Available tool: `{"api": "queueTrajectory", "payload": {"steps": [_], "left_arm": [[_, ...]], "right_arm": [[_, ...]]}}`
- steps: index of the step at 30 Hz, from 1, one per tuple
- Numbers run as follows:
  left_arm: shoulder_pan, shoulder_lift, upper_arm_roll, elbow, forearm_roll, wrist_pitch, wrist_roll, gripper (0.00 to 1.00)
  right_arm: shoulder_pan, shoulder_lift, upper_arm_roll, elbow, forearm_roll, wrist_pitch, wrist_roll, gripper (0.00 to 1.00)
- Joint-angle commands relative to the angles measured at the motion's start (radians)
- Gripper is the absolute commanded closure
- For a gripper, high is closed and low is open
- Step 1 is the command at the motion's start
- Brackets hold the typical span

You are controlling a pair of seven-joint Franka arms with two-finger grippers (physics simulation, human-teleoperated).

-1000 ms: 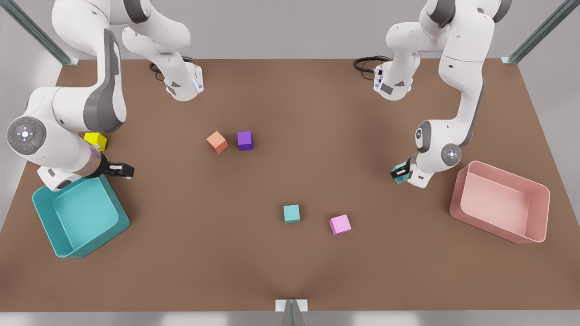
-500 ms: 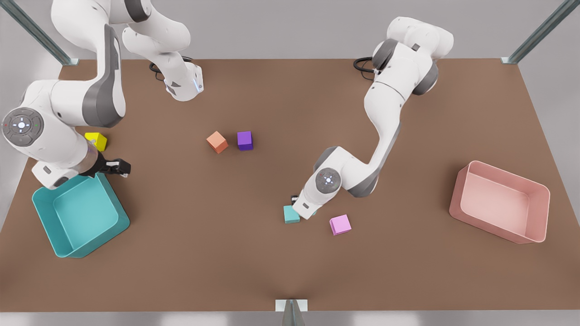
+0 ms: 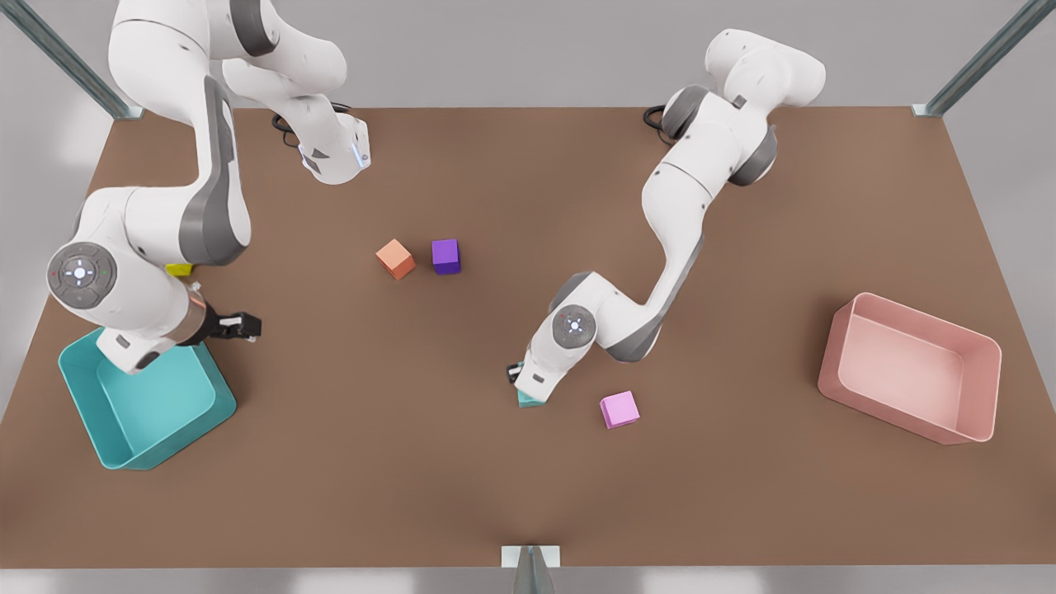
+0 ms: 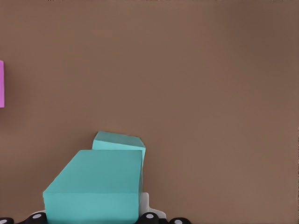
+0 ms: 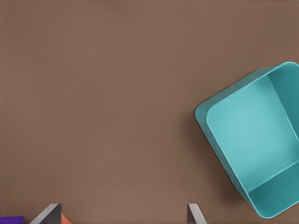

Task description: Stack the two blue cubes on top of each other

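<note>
- Brown tabletop [image 3: 462, 478] spreads under me, a pink bin [image 3: 912, 371] at the front view's right and a teal bin [image 3: 136, 400] at its left.
- My right arm has shifted a little toward the table's middle; my right gripper [image 3: 239, 326] waits above the teal bin's edge, fingers spread apart on nothing.
- My left arm has swung from beside the pink bin to the middle of the table, near the pink cube [image 3: 619, 408].
- My left gripper [image 3: 521, 381] pinches the carried blue cube [image 4: 96, 189], now over the resting blue cube [image 4: 119, 141], which sits on the table.
- Orange cube [image 3: 395, 258], purple cube [image 3: 445, 256] and yellow cube [image 3: 178, 269] have not moved.
- I judge the carry done; lining up, lowering and letting go remain.
</note>
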Motion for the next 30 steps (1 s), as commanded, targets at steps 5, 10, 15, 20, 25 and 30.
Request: {"api": "queueTrajectory", "payload": {"steps": [5, 10, 15, 20, 25, 30], "left_arm": [[-0.006, 0.024, 0.000, 0.001, -0.002, 0.034, -0.150, 0.00], [-0.006, 0.024, 0.000, 0.001, -0.002, 0.034, -0.151, 0.00], [-0.005, -0.054, -0.003, 0.000, -0.004, -0.159, -0.156, 0.00], [0.101, -0.314, -0.011, 0.001, -0.004, -0.679, -0.018, 0.00], [0.552, -0.706, 0.052, -0.477, 0.134, -0.557, 1.024, 0.00], [0.548, -0.798, 0.060, -0.396, 0.007, -0.877, 1.028, 0.00]], "right_arm": [[-0.001, 0.001, 0.000, 0.000, 0.006, 0.023, -0.022, 0.00], [-0.004, 0.008, 0.000, 0.000, 0.006, 0.036, -0.022, 0.00], [-0.005, 0.006, -0.002, 0.002, 0.009, 0.035, -0.022, 0.00], [-0.005, -0.091, -0.003, -0.044, 0.000, -0.002, -0.022, 0.00], [-0.002, -0.098, -0.005, -0.026, -0.003, -0.025, -0.012, 0.00], [-0.004, -0.078, -0.008, 0.016, -0.013, -0.026, -0.009, 0.00]]}}
